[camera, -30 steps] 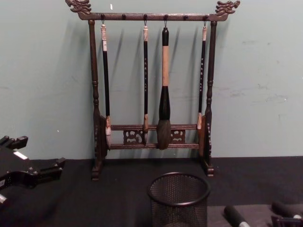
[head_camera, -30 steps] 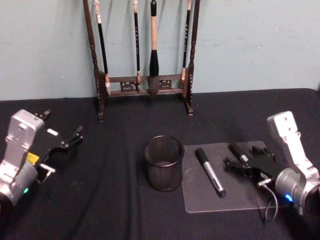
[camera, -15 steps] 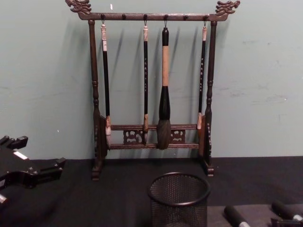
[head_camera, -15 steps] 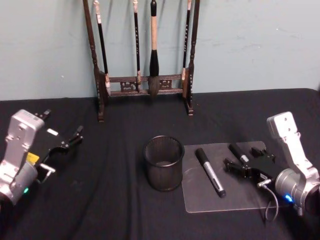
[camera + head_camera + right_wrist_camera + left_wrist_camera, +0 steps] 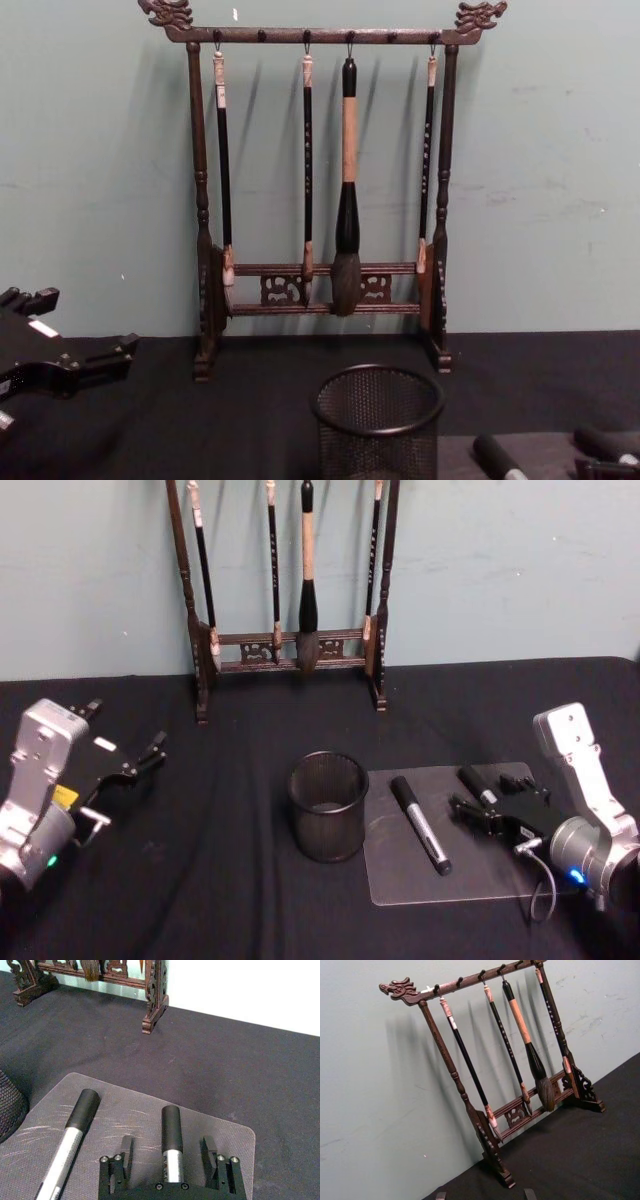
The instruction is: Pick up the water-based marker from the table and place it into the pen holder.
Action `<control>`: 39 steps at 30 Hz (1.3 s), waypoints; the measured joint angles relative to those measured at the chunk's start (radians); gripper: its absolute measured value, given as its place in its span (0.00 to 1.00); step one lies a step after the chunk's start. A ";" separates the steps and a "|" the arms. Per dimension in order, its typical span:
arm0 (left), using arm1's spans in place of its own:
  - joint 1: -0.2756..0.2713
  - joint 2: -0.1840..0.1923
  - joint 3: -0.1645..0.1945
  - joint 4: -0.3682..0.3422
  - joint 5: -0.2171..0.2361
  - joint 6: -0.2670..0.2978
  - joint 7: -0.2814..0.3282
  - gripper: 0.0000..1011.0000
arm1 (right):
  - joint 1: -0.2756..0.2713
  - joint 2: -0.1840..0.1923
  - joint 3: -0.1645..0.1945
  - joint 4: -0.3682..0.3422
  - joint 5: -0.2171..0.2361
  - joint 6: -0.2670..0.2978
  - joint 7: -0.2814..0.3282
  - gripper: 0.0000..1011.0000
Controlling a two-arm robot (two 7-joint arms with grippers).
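Observation:
Two markers with black caps and silver barrels lie on a clear mat (image 5: 400, 875) on the black table (image 5: 220, 880). The right marker (image 5: 477, 784) (image 5: 171, 1135) lies between the fingers of my right gripper (image 5: 497, 795) (image 5: 167, 1147), which is open and low over the mat, its jaws standing on either side of the barrel without touching it. To its left is the second marker (image 5: 420, 825) (image 5: 75, 1140). The black mesh pen holder (image 5: 328, 805) (image 5: 378, 420) stands upright just left of the mat. My left gripper (image 5: 122, 730) (image 5: 75, 325) hangs open at the far left.
A tall dark wooden brush rack (image 5: 290, 650) (image 5: 320, 290) (image 5: 520, 1110) with several hanging brushes stands at the back against the green wall. Bare black cloth stretches between the left arm and the pen holder.
The right gripper has wobbled slightly around the right marker and is starting to close. Both markers, the pen holder and the left arm are where they were.

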 joint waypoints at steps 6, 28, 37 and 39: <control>0.000 0.000 0.000 0.000 0.000 0.000 0.000 1.00 | 0.000 0.000 0.000 -0.001 0.000 0.000 -0.001 0.72; 0.000 0.000 0.000 0.000 0.000 0.000 0.000 1.00 | 0.000 0.001 0.000 -0.001 0.000 -0.001 -0.001 0.21; 0.000 0.000 0.000 0.000 0.000 0.000 0.000 1.00 | 0.000 0.001 0.000 -0.001 0.000 -0.001 -0.001 0.21; 0.000 0.000 0.000 0.000 0.000 0.000 0.000 1.00 | -0.005 0.003 -0.002 -0.005 -0.008 -0.032 0.002 0.21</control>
